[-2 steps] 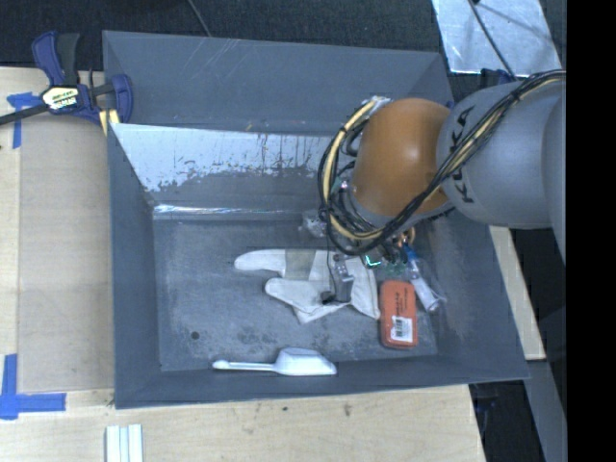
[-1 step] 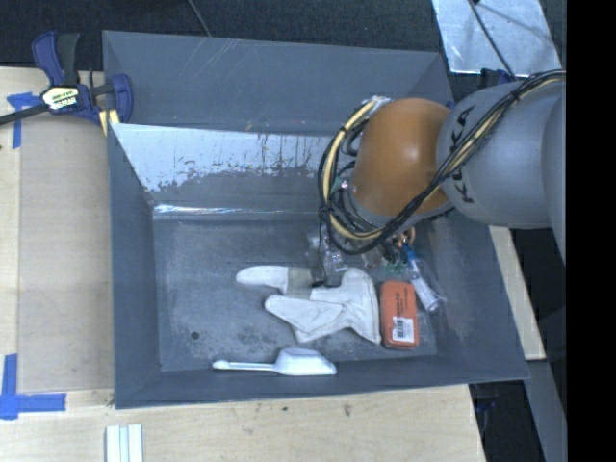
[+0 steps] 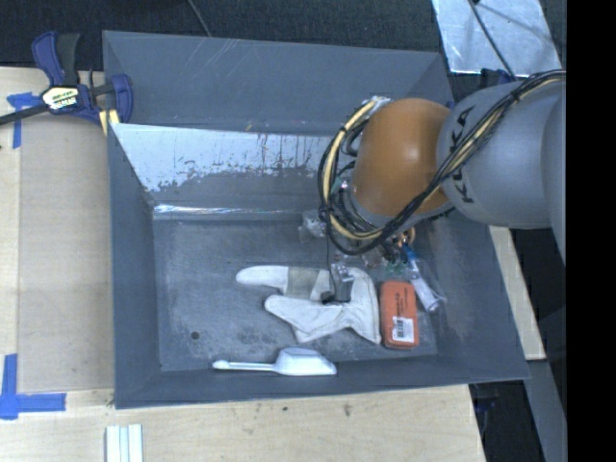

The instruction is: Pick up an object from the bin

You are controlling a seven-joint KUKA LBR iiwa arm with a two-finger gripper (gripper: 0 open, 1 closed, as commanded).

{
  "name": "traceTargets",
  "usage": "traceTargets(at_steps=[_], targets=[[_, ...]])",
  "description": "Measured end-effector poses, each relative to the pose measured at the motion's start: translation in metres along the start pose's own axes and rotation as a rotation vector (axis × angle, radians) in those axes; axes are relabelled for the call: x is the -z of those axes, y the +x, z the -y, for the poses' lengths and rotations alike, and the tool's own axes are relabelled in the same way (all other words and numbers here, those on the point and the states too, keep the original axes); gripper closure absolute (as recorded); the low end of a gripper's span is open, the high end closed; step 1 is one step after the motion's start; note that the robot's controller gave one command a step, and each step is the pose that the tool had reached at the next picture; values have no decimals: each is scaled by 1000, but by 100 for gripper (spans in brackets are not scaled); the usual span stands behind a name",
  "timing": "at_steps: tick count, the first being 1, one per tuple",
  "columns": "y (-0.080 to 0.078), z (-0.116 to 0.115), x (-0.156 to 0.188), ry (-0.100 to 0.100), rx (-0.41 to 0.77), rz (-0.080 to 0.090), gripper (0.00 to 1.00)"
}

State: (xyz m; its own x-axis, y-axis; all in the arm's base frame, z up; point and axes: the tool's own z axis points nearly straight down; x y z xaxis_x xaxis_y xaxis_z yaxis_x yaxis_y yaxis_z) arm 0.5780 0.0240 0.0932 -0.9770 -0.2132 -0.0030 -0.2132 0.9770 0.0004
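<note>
Now I see the pincer [image 3: 337,285] at the white cloth [image 3: 318,318], an orange box [image 3: 397,314] just beside it. Spread or pinching, I cannot tell.

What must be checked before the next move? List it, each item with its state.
1. Gripper over a thing: ok. It is low over the white crumpled cloth in the middle of the bin.
2. Cloth gripped: cannot tell. The wrist hides the contact.
3. Neighbour clear of the cloth: not ok. The orange pack lies against the cloth's right edge and might be dragged along.
4. White scoop out of the way: ok. It lies apart from the cloth, by the near wall.
5. Room to the bin's walls: ok. The gripper is well inside them.
</note>
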Motion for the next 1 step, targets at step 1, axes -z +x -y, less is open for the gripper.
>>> traceTargets(at_steps=[1], targets=[[0, 0, 0, 0, 0, 0, 0]])
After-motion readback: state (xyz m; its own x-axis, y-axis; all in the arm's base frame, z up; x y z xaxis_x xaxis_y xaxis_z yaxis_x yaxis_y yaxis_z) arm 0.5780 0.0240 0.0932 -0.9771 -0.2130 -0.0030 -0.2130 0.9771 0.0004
